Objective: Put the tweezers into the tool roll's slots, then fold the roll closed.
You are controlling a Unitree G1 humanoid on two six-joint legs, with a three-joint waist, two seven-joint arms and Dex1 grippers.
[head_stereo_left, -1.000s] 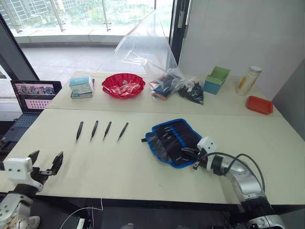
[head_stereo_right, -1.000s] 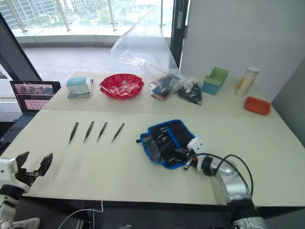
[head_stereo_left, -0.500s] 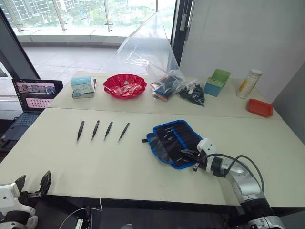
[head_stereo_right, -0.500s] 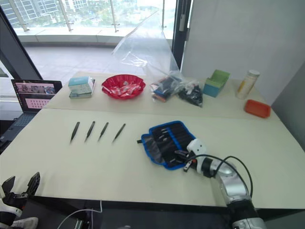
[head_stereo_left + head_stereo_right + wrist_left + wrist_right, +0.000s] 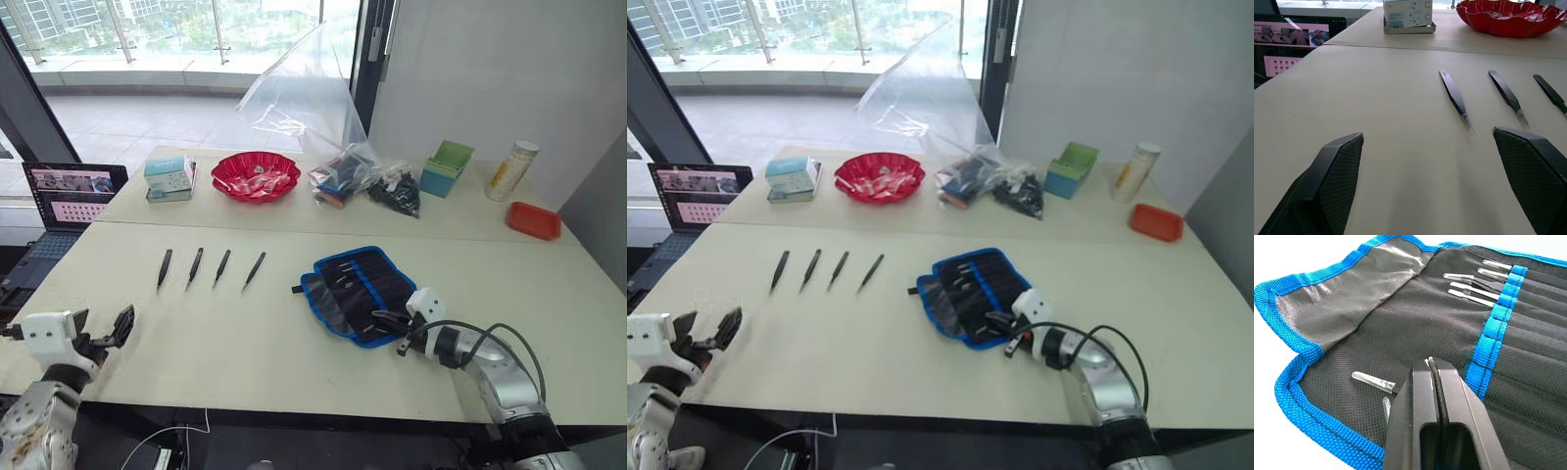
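Observation:
Several slim black tweezers (image 5: 209, 267) lie side by side on the table's left half; the left wrist view shows them (image 5: 1454, 95) ahead of my left gripper (image 5: 1435, 181). That gripper (image 5: 98, 331) is open over the front left edge, well short of them. The tool roll (image 5: 358, 292) lies unfolded at centre right, black with blue edging, and several clear-capped tips (image 5: 1469, 284) stick out of its slots. My right gripper (image 5: 379, 318) rests on the roll's near corner. Its fingers (image 5: 1415, 396) are shut with nothing between them.
Along the back stand a tissue box (image 5: 168, 178), a red bowl (image 5: 255, 174), a clear plastic bag of dark items (image 5: 343, 171), a green box (image 5: 446, 166), a bottle (image 5: 511, 168) and a red tray (image 5: 534, 220). A laptop (image 5: 73, 191) sits at the far left.
My left gripper has lowered slightly over the table's front edge. The right gripper has stayed on the roll's near corner.

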